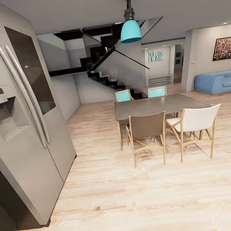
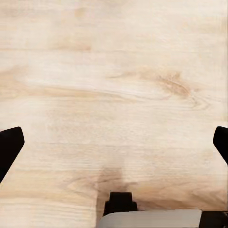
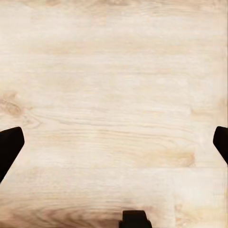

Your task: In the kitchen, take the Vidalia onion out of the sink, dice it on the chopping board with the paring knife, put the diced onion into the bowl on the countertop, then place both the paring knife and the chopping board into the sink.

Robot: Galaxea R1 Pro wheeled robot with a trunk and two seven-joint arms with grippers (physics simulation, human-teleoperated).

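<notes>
Both wrist views look straight down at pale wood-plank flooring. The left gripper (image 2: pixel 114 142) has its dark fingertips (image 2: pixel 10 145) at opposite edges of its picture, spread wide with nothing between them, and the right gripper (image 3: pixel 114 142) is the same, its fingertips (image 3: pixel 9 147) released and parted over bare planks. From the head view, the floor (image 1: pixel 118 207) runs forward from the robot, with a tall stainless refrigerator (image 1: pixel 23 118) standing close on the left. Beyond it, past the middle of the room, a grey dining table (image 1: pixel 154 106) stands with a brown chair (image 1: pixel 147 129) and a white chair (image 1: pixel 196 123) on its near side and two teal chairs on its far side. Farther still hang a teal pendant lamp (image 1: pixel 129 30) and a dark staircase (image 1: pixel 105 69), and a blue sofa (image 1: pixel 219 81) sits against the far right wall. My judgement is that the robot is in transit, before the first step: fetching the Vidalia onion from the sink has not begun. Onion, sink, chopping board, paring knife and bowl lie somewhere outside these pictures, so where the onion is, which way it points and how its long axis runs cannot be told. The next move likely calls for turning the base towards the kitchen side, probably near the refrigerator, until the countertop and sink come into sight, keeping both arms tucked clear of the appliance.
</notes>
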